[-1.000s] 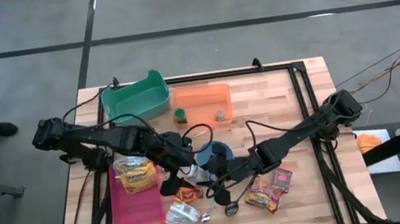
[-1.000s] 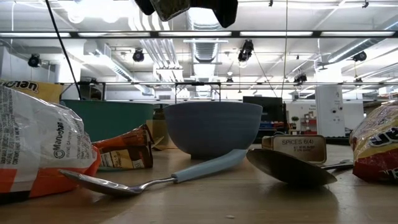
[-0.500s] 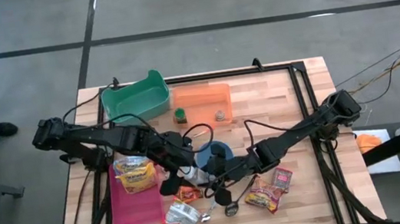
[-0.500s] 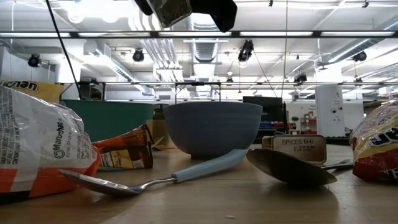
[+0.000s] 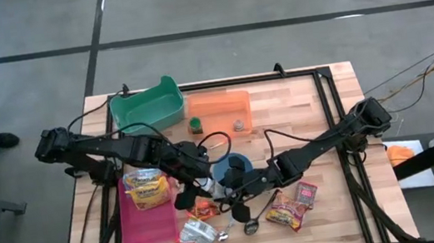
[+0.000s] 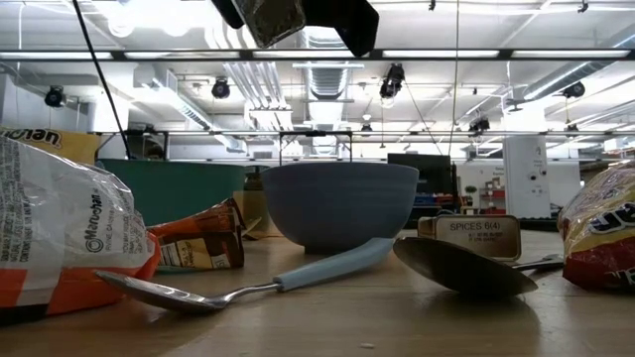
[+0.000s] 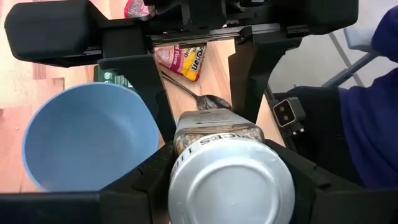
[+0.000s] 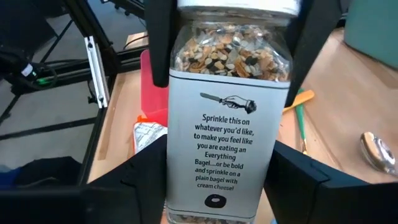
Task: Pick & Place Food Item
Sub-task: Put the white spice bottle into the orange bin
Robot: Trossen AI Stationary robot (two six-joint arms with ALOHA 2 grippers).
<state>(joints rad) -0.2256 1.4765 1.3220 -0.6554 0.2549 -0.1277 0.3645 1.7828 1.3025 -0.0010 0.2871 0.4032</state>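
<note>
A clear seasoning jar (image 8: 227,112) with a white label and a silver lid (image 7: 231,186) hangs high over the table, beside the blue bowl (image 5: 234,168). Both grippers meet on it at the table's middle. My left gripper (image 7: 230,180) comes in from the left and is shut on the lid end. My right gripper (image 8: 217,186) comes in from the right and is shut on the base end. In the low view the jar (image 6: 273,18) shows at the top edge, above the bowl (image 6: 339,203). My left gripper pinches the jar's lid end (image 7: 180,177) between its two fingers. The fingers (image 8: 158,37) slant down from the table's left and lie along the jar, with the lid facing the wrist. The jar is clear of the table. My right gripper pinches the jar's lower part (image 8: 177,186) by its two narrow sides, one finger (image 7: 149,81) on each. The fingers come from the table's right, slanting slightly down, and lie along the jar, whose base is toward the wrist. The jar is lifted clear.
Under the arms lie two spoons (image 6: 298,278), snack packets (image 5: 291,204) and a noodle packet (image 5: 146,188) on a pink tray (image 5: 148,223). A spice tin (image 6: 483,236) lies near the bowl. A green bin (image 5: 146,107) and an orange tray (image 5: 217,106) stand at the back.
Both arms have stayed where they were. In the low view the jar has tipped a little between the grippers and its lower end has sunk slightly.
</note>
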